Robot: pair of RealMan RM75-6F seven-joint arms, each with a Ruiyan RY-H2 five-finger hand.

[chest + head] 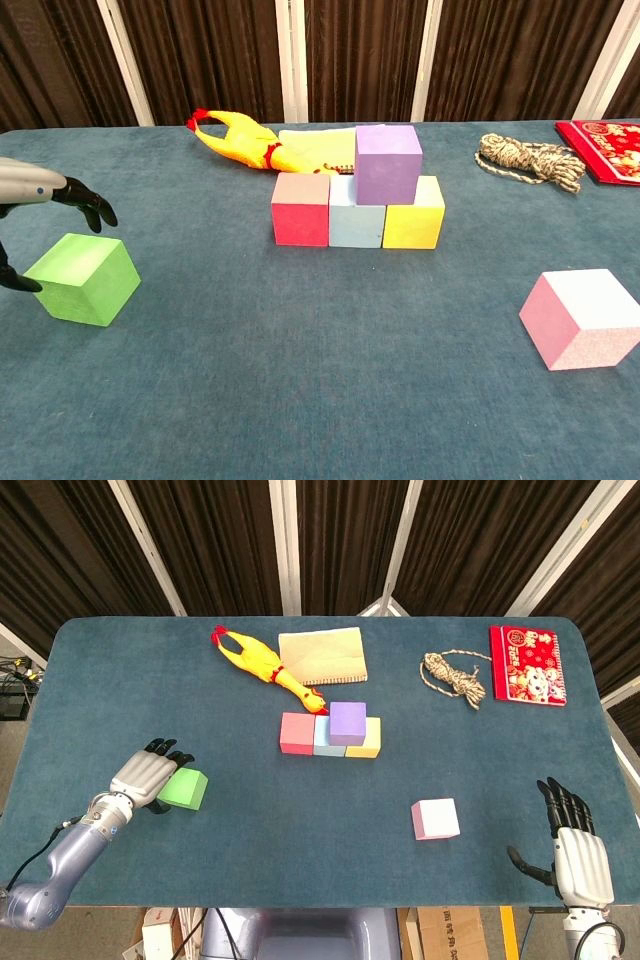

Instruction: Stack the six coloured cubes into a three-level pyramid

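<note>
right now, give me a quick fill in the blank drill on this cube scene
1. The purple cube sits atop the light blue cube and the ____ cube.
2. The left hand hovers at the ____ cube.
3. The pink cube lies nearest the ____ hand.
4. The rope lies beside the ____ booklet.

Missing words: yellow; green; right; red
</note>
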